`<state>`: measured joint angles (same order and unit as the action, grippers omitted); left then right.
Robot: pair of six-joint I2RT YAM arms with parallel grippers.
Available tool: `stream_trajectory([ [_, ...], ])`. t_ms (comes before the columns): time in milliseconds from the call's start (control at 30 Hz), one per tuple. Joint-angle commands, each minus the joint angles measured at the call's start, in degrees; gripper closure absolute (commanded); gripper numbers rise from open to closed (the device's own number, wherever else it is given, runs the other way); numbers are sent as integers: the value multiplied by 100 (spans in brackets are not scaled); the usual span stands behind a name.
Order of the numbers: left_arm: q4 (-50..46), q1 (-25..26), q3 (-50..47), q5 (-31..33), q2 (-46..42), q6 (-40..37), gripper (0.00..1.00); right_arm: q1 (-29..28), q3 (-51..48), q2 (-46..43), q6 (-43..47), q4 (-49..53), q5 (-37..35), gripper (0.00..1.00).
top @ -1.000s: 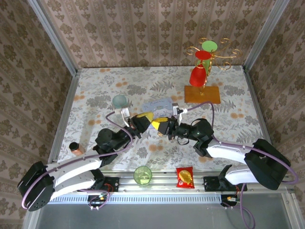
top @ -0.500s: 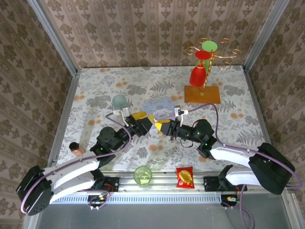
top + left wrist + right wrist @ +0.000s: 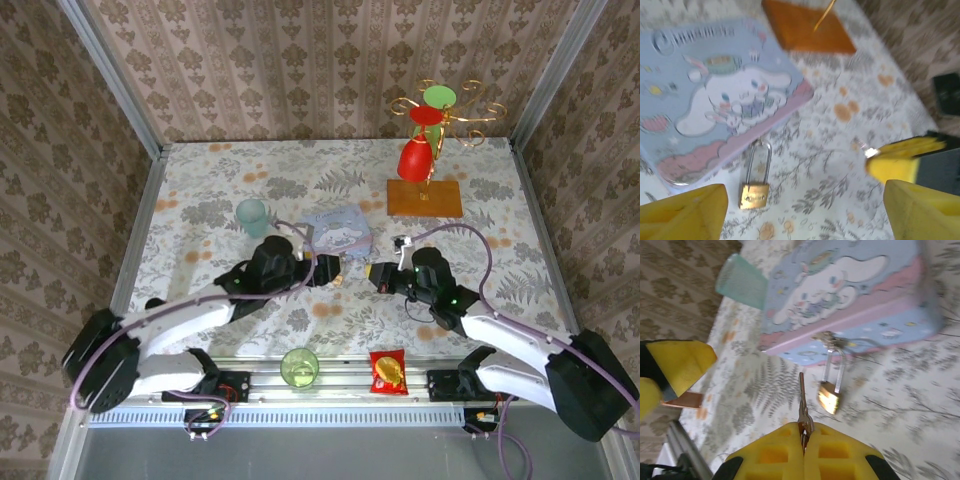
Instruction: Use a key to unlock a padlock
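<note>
Brown damask paper (image 3: 300,70) on three walls, grey-and-orange floral cloth (image 3: 200,190) over the whole table. Lying flat on that cloth, shackle end at the edge of the pale blue tin (image 3: 715,110): the padlock (image 3: 756,175). Left gripper (image 3: 805,192) above it, fingers spread wide, holding nothing. Right gripper (image 3: 804,432) pinching the key (image 3: 802,400), blade near the padlock, not touching.

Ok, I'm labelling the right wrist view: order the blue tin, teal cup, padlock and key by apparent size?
1. blue tin
2. teal cup
3. padlock and key look alike; the key sits nearer the camera, so I won't rank them.
</note>
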<state>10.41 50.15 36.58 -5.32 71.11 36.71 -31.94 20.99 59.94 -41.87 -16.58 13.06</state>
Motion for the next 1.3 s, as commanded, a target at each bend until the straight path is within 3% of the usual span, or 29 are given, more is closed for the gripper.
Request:
stream_trajectory([
  [0,-57,-23,306,-746,623,-168,20,91,-132,-379,262,923,-357,100],
  [67,315,-24,307,-1049,1068,-107,19,107,-238,-589,264,989,-357,100],
  [200,746,-113,248,-687,1675,-83,10,117,-444,-952,258,1000,-320,100],
  [367,1102,-221,122,-207,2005,8,8,136,-508,-1190,304,1213,-357,100],
  [533,1050,-277,167,5,2096,-403,7,145,-600,-1207,315,1170,-398,100],
  [733,1108,-107,373,-444,2688,-305,24,153,-658,-1062,266,960,-365,100],
  [867,1255,19,291,-357,2916,-101,27,153,-702,-1073,259,962,-392,100],
  [1267,1519,180,236,-144,3078,280,56,171,-954,-946,93,561,-366,100],
])
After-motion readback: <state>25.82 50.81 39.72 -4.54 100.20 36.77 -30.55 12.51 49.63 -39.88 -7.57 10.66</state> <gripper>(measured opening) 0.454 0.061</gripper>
